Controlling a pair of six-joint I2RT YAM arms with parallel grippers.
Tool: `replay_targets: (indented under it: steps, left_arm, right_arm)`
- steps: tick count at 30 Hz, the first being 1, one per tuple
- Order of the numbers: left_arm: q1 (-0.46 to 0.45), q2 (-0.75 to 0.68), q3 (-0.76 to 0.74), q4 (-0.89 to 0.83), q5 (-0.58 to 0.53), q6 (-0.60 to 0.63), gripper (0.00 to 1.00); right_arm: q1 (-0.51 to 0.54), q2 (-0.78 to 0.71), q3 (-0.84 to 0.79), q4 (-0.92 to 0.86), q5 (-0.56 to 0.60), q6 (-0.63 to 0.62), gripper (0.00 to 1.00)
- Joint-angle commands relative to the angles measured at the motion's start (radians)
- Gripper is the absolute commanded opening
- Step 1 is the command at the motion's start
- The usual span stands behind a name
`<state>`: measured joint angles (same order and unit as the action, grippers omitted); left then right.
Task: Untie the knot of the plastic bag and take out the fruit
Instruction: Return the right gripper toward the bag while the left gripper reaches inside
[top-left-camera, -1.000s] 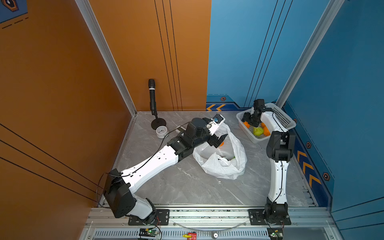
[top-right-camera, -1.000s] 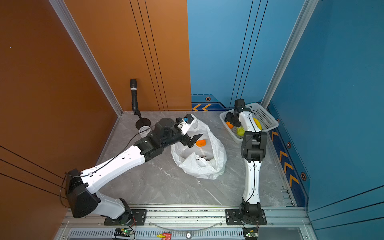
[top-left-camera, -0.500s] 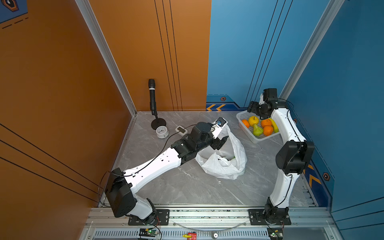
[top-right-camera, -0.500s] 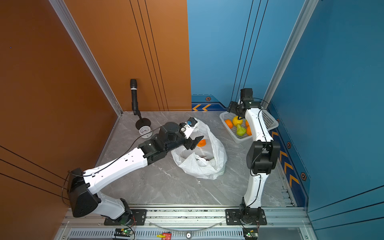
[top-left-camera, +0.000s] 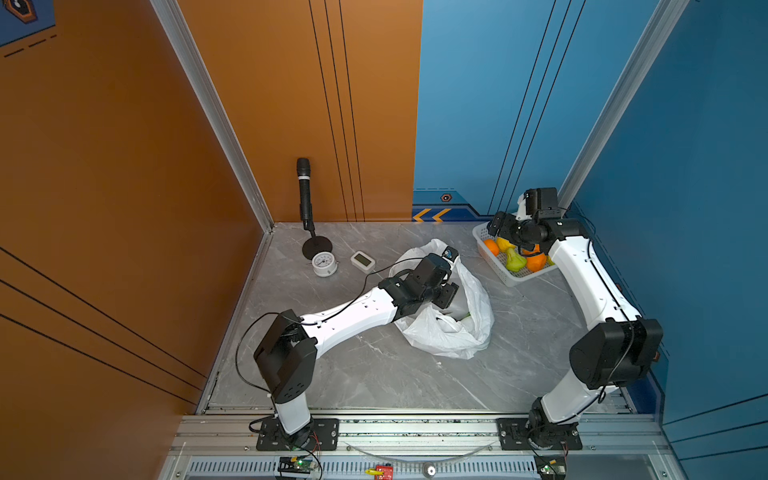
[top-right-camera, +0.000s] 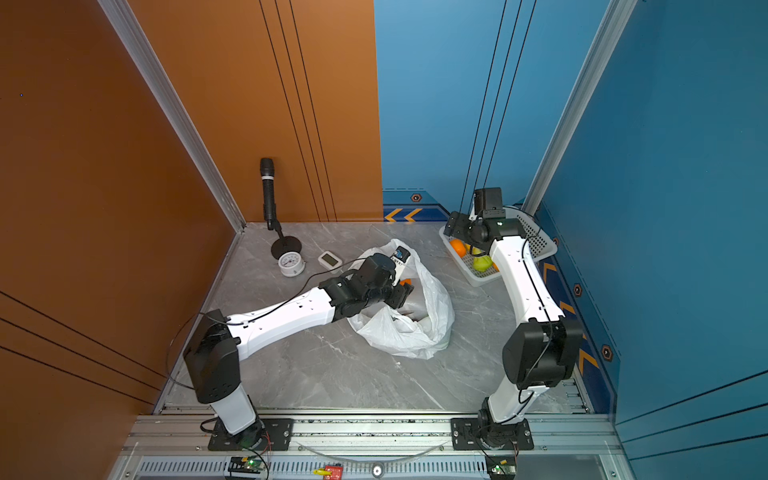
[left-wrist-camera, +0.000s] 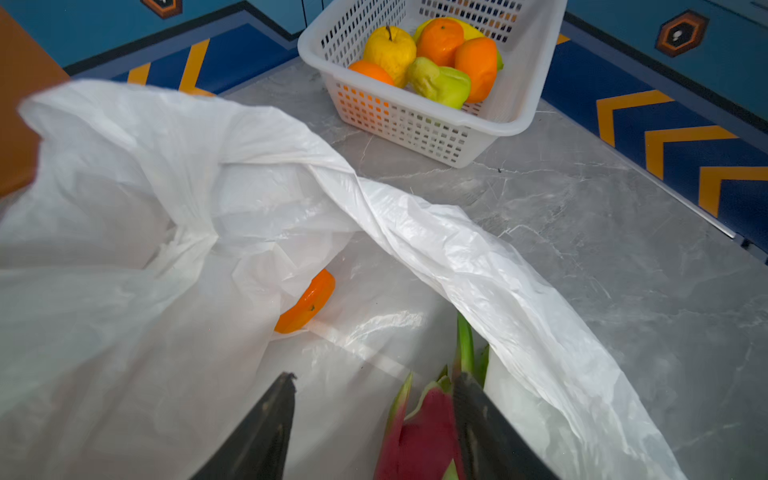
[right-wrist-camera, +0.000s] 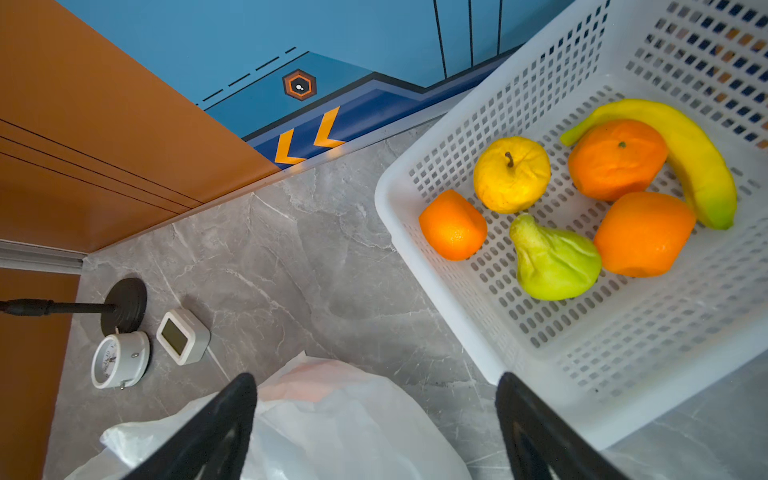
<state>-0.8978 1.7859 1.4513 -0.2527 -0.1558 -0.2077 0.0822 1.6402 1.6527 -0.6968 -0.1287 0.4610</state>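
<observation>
Left pincer (left-wrist-camera: 376, 376) is reaching into the gaping mouth of the thin, crinkly white plastic bag (left-wrist-camera: 124, 166). Its two dark fingers (left-wrist-camera: 266, 428) are standing partly apart above one pink-and-green dragon fruit (left-wrist-camera: 422, 432); both fingers are standing clear of it. One round orange (left-wrist-camera: 307, 303) is lying deeper in the bag, half under a fold. The bag is lying mid-table on the grey marble tabletop (top-left-camera: 374, 374), near the white perforated plastic basket (right-wrist-camera: 623, 411). Right pincer (right-wrist-camera: 378, 378) is hovering by the basket's end, spread wide and gripping nothing. The basket is holding six pieces: three oranges (right-wrist-camera: 453, 224), one yellow round fruit (right-wrist-camera: 511, 174), one green pear (right-wrist-camera: 552, 266) and one yellow banana (right-wrist-camera: 685, 153).
</observation>
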Motion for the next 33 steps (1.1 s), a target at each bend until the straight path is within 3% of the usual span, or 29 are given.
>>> replay_targets:
  steps: [1, 7, 16, 20, 26, 33]
  left_arm:
    - [-0.001, 0.066, 0.085, -0.132, -0.076, -0.105, 0.59]
    - [0.017, 0.210, 0.204, -0.174, -0.049, -0.171, 0.59]
    - [0.058, 0.374, 0.355, -0.233, -0.001, -0.295, 0.61]
    - [0.064, 0.414, 0.404, -0.250, -0.051, -0.313, 0.68]
    - [0.077, 0.464, 0.460, -0.274, -0.142, -0.302, 0.75]
    - [0.093, 0.521, 0.522, -0.309, -0.156, -0.280, 0.82]
  right_arm:
    - [0.029, -0.088, -0.080, 0.008, -0.032, 0.097, 0.91]
    - [0.066, -0.171, -0.218, 0.057, -0.070, 0.125, 0.93]
    - [0.075, -0.107, -0.185, 0.021, -0.078, 0.175, 0.94]
    - [0.075, -0.082, -0.179, 0.029, -0.089, 0.173, 0.94]
    - [0.062, 0.062, -0.088, 0.023, -0.197, 0.175, 0.94]
    - [0.089, 0.254, 0.049, -0.008, -0.252, 0.167, 0.95]
